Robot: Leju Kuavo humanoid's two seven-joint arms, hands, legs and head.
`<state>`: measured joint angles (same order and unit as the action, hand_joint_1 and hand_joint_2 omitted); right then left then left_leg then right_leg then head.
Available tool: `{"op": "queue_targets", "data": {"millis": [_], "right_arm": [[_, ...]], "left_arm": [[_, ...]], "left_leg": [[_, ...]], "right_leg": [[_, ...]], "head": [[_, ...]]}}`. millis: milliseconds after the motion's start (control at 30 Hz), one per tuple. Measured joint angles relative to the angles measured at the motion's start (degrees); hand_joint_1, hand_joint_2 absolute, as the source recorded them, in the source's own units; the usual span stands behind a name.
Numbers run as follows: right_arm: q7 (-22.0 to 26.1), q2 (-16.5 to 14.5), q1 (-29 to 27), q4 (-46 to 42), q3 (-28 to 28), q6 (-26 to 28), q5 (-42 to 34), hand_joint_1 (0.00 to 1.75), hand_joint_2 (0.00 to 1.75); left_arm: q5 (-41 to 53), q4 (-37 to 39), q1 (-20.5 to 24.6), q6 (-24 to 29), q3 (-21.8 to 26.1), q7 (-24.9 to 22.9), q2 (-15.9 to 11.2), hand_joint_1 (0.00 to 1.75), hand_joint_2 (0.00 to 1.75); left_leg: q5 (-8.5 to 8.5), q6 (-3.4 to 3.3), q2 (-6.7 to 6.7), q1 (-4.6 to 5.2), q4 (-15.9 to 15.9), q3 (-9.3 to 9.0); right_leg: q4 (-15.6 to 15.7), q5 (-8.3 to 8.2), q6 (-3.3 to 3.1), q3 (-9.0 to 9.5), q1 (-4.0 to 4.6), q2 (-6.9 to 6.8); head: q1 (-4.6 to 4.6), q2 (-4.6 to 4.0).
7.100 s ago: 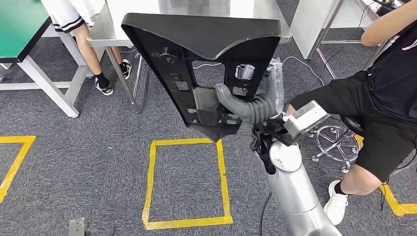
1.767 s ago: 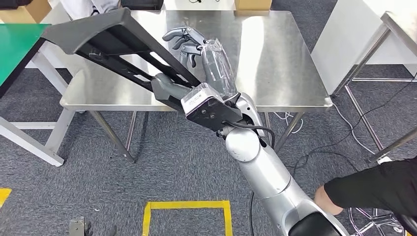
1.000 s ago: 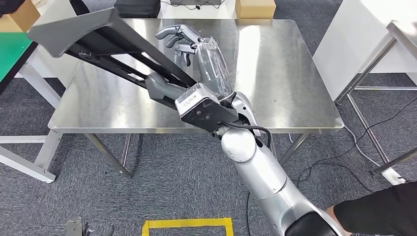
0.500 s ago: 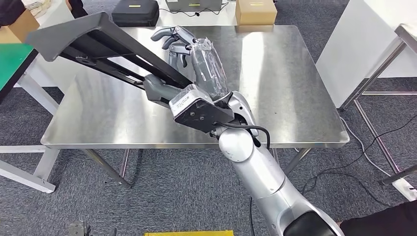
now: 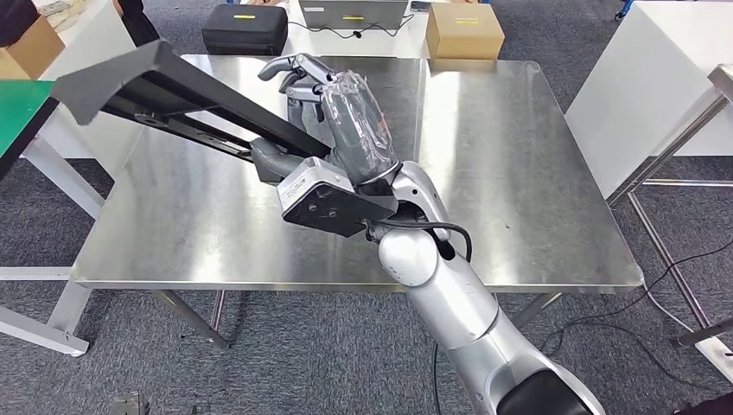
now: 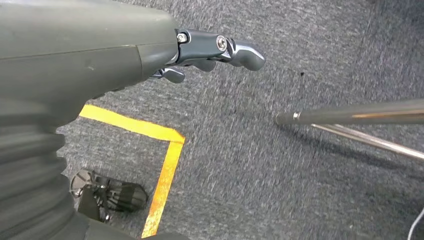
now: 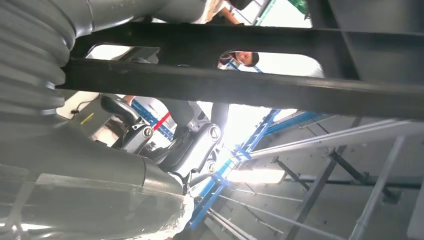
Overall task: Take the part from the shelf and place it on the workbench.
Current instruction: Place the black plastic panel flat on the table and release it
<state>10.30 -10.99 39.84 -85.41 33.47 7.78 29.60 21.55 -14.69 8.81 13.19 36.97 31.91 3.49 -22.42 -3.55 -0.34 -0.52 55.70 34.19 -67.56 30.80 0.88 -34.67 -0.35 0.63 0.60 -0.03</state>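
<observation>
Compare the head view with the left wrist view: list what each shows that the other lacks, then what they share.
Head view alone: the right hand holding the long black part above the steel workbench, with a cardboard box and a black case beyond the workbench.
Left wrist view alone: the left hand, holding nothing, over yellow floor tape and a metal table leg.
Shared: the grey carpet.
</observation>
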Motion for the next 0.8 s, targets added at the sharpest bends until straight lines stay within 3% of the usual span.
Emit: {"op": "queue_targets", "data": {"millis": [67,100,133,200,267,400,467,533,600,633,700,733,767,800], "right_arm": [[-0.3,0.2,-0.3,0.4,0.1,0.0,1.1,1.75,1.75],[-0.4,0.3,-0.5,0.5,0.2,0.0,1.6,1.75,1.75],[-0.6,0.3,-0.5,0.7,0.2,0.0,2.1,1.75,1.75],[-0.7,0.4,-0.6,1.0,0.4,0.1,2.9,1.75,1.75],[-0.8,0.5,-0.5,1.2,0.6,0.1,3.1,1.75,1.75],[-1.3,0.4,-0.5,1.3,0.7,0.2,4.5,1.75,1.75],[-1.9,0.5,-0.5,1.5,0.8,0.2,6.5,1.75,1.75],[-3.0,0.8,-0.5,1.9,0.8,0.4,9.0,1.75,1.75],[-4.2,1.6,-0.5,3.0,0.6,1.0,12.0,1.75,1.75],[-4.7,2.2,-0.5,3.7,0.4,1.6,13.9,1.75,1.75],[-5.3,3.4,-0.5,5.7,-0.4,3.2,17.4,1.75,1.75],[-5.5,4.0,-0.4,6.7,-0.8,3.8,18.5,1.75,1.75],[-5.5,4.5,-0.3,7.6,-1.2,4.2,19.1,1.75,1.75],[-5.5,5.0,-0.2,8.3,-1.6,4.5,19.5,1.75,1.75]], "left_arm": [[0.0,0.0,-0.1,0.0,0.0,0.0,0.0,0.00,1.75],[0.0,0.0,-0.1,-0.1,0.0,0.0,0.0,0.00,1.75],[0.0,0.0,-0.1,-0.1,0.0,0.0,0.0,0.00,1.75],[0.0,0.0,-0.1,-0.3,0.0,0.0,0.0,0.00,1.75],[0.0,0.1,-0.2,-0.4,0.0,0.0,0.1,0.00,1.75],[0.1,0.0,-0.2,-0.4,0.0,0.4,0.0,0.00,1.75],[0.1,0.0,-0.2,-0.4,0.0,1.3,-0.1,0.00,1.75],[0.0,0.0,-0.2,-0.4,0.0,1.9,-0.2,0.00,1.75],[-0.1,0.0,-0.3,-0.4,0.1,2.1,-0.3,0.00,1.75],[-0.1,0.0,-0.3,-0.4,0.2,2.1,-0.5,0.00,1.75],[-0.2,0.0,-0.3,-0.3,0.5,2.1,-0.8,0.00,1.75],[-0.2,0.1,-0.3,-0.3,0.7,2.1,-0.9,0.00,1.75],[-0.3,0.1,-0.3,-0.3,0.8,2.1,-0.9,0.00,1.75],[-0.3,0.1,-0.4,-0.3,0.9,2.1,-1.0,0.00,1.75]], "left_leg": [[-0.92,-0.13,-0.21,0.18,0.0,-0.75],[-1.44,-0.11,-0.36,0.30,0.0,-1.33],[-1.99,-0.05,-0.50,0.41,0.0,-2.06],[-3.19,0.18,-0.68,0.67,0.0,-3.54],[-4.31,0.71,-0.79,0.86,-0.2,-4.47],[-4.86,1.79,-0.53,0.72,1.7,-4.83],[-5.44,2.38,-0.27,0.26,7.0,-1.86],[-8.00,3.24,-0.15,-0.30,13.5,3.00],[-9.72,3.97,0.00,-0.84,15.0,6.10],[-8.48,4.19,0.08,-1.09,13.0,6.17],[-2.75,4.39,0.19,-1.42,6.2,4.55],[-0.69,4.27,0.27,-1.31,3.5,3.96],[0.73,3.93,0.28,-1.11,2.1,3.51],[1.03,3.49,0.27,-0.83,1.9,3.48]], "right_leg": [[-4.8,2.20,0.05,-4.66,-0.04,-0.01],[-4.3,2.19,0.24,-5.60,-0.03,-0.02],[-1.6,0.88,0.50,-5.44,-0.01,-0.03],[6.9,-4.46,0.72,-3.43,0.27,-0.21],[12.4,-8.25,-0.05,-1.76,0.67,-0.42],[14.0,-9.13,-2.23,0.55,-0.13,-0.35],[14.1,-8.82,-2.97,1.96,-0.36,-0.39],[14.0,-8.02,-3.33,2.63,-0.27,-0.23],[13.8,-7.01,-3.10,3.37,-0.28,0.06],[13.6,-6.44,-2.89,3.85,-0.33,0.15],[13.1,-5.18,-2.34,4.96,-0.42,0.24],[12.9,-4.67,-2.03,5.30,-0.40,0.26],[12.7,-4.25,-1.66,5.40,-0.31,0.30],[12.7,-3.93,-1.28,5.40,-0.21,0.33]], "head": [[0.01,0.01],[0.00,0.00],[-0.01,-0.01],[-0.03,-0.01],[-0.06,-0.01],[-0.06,0.00],[-0.01,-0.01],[0.04,-0.01],[0.06,0.00],[0.06,0.00],[0.04,-0.01],[0.03,-0.01],[0.07,-0.01],[0.08,-0.01]]}}
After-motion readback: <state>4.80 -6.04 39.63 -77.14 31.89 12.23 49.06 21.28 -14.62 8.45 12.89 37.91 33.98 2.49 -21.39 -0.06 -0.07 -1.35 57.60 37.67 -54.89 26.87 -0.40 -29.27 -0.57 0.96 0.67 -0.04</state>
